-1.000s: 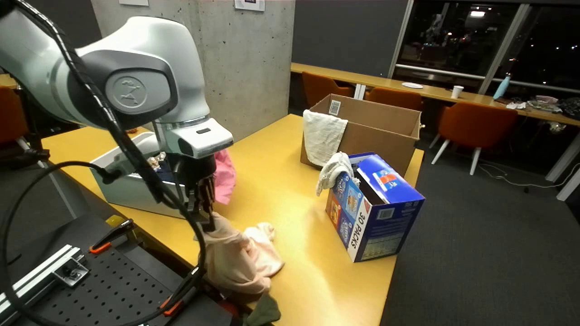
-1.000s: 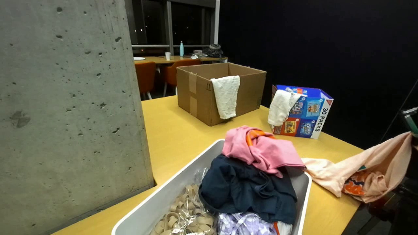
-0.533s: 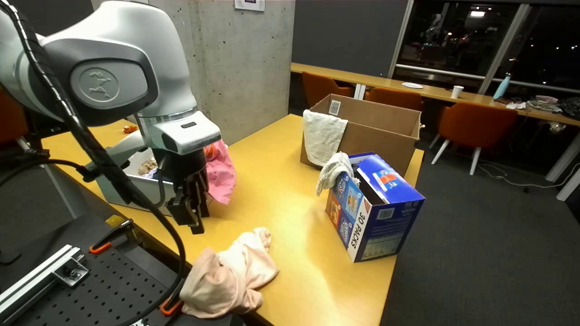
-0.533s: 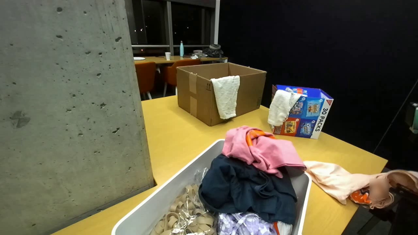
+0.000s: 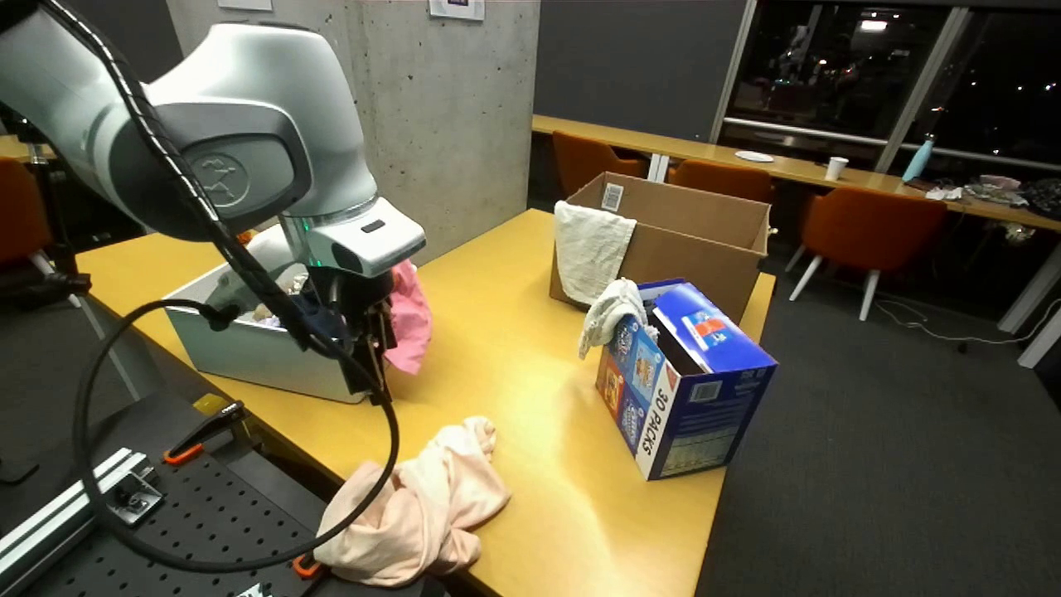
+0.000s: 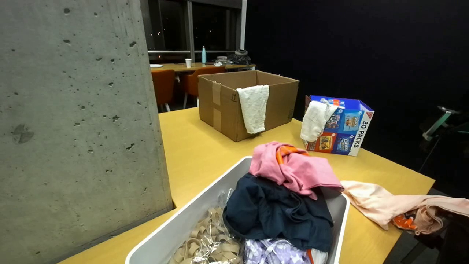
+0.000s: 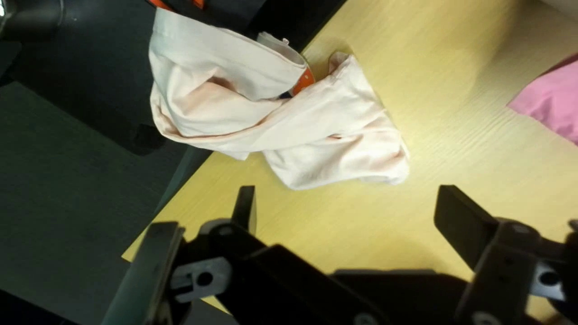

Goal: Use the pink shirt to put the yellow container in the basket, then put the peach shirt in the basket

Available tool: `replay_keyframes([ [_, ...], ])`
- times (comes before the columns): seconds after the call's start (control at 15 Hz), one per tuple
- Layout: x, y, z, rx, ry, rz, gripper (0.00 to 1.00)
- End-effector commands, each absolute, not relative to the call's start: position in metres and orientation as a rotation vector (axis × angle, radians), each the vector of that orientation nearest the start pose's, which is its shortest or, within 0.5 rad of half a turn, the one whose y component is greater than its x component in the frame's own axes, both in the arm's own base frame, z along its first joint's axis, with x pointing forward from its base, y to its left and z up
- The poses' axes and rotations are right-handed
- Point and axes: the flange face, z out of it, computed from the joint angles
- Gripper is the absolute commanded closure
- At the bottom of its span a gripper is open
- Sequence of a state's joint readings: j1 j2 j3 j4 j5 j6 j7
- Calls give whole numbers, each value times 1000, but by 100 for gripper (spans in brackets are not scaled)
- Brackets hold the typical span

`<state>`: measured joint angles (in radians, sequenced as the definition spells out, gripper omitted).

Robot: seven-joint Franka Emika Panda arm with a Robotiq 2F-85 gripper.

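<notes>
The peach shirt [image 5: 439,497] lies crumpled across the table's near edge, one end reaching over the black robot mount. In the wrist view the peach shirt [image 7: 334,131] sits beyond my fingertips, apart from them. My gripper [image 7: 347,201] is open, with only bare tabletop between its fingers. An exterior view has my gripper [image 5: 380,390] above the table, beside the basket's end. The basket, a pale plastic bin [image 5: 265,361], has the pink shirt [image 6: 293,167] draped over its end; a corner of the pink shirt [image 7: 553,101] shows in the wrist view. The yellow container is out of view.
Inside the bin are a navy cloth [image 6: 278,212] and bagged tan bands [image 6: 210,238]. Farther along stand an open cardboard box [image 5: 704,274] and a blue snack box [image 5: 696,414], each with a white cloth over its rim. A concrete pillar [image 6: 80,132] borders the table.
My gripper has opened and let go of the peach shirt, whose raised end has dropped at the table edge. The gripper drew back, then came forward again, without the shirt.
</notes>
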<state>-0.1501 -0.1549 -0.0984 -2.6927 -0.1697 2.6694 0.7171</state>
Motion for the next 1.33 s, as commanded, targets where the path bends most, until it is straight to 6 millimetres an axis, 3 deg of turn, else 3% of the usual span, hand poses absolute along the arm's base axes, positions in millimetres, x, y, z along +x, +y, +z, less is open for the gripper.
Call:
replay_keyframes([
  [0.0, 440, -103, 270, -2899, 1171, -209, 0],
  [0.47, 467, -108, 199, -2839, 1119, -39, 0],
  [0.93, 458, -128, 130, -2797, 1249, 154, 0],
  [1.27, 465, -146, 99, -2794, 1357, 250, 0],
])
